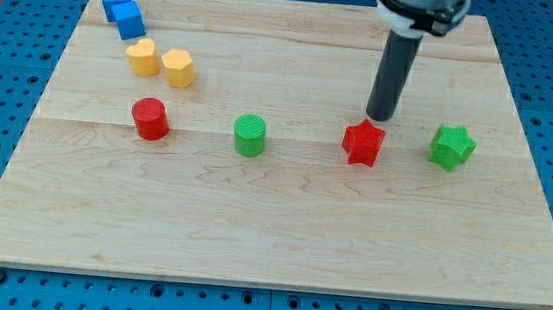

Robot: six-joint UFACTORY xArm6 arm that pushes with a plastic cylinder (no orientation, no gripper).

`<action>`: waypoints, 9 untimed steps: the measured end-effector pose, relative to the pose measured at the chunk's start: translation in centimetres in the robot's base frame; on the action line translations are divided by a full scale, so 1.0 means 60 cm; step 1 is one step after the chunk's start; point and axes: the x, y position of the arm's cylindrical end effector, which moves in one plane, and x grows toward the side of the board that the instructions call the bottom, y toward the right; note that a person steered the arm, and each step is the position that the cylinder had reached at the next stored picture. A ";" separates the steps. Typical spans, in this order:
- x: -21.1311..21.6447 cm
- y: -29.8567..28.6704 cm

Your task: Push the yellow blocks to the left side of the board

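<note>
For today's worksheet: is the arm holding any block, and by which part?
Nothing is held. My tip sits just above the red star block in the view; contact cannot be told.

board (280, 226) — pale wood, matt, grained | yellow blocks (160, 62) — smooth plastic | rod (392, 75) — dark, smooth

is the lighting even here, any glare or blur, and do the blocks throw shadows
Camera view: light is soft and even over the wooden board, with no glare; the blocks look sharp, and the red cylinder and green cylinder cast only faint shadows at their bases; my tip, just above the red star, is in focus.
</note>
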 end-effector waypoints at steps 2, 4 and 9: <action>-0.059 -0.102; -0.065 -0.102; -0.085 -0.097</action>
